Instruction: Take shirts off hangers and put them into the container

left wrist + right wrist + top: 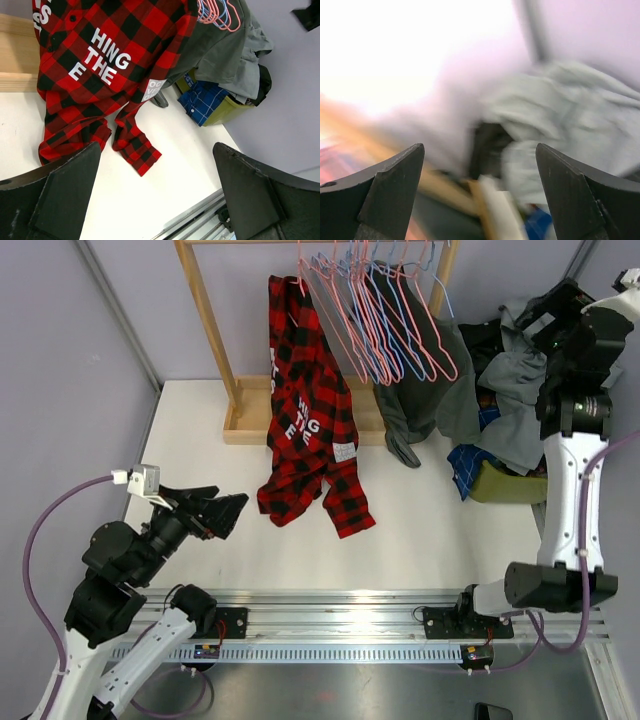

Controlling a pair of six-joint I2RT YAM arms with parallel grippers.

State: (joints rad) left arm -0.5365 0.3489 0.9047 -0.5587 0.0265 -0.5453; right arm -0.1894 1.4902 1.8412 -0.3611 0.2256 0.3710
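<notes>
Red-and-black plaid shirt [310, 410] hangs off wooden rack [208, 320], tail spread on table [200, 430]. Pink and blue wire hangers [385, 325] bunched on rail. Yellow-green container [505, 485] at right, heaped with grey shirt [515, 390]. Left gripper [156, 145] wide open, empty, near plaid. Right gripper [479, 147] wide open, empty, by heap.

Left gripper [157, 200] is spread wide over the table [170, 150], nothing between the fingers. Plaid shirt [105, 65] at 11 o'clock, its hem on the table. Grey shirt [225, 50] drapes over the container [227, 112] at 2 o'clock, hangers [217, 12] at 1.
</notes>
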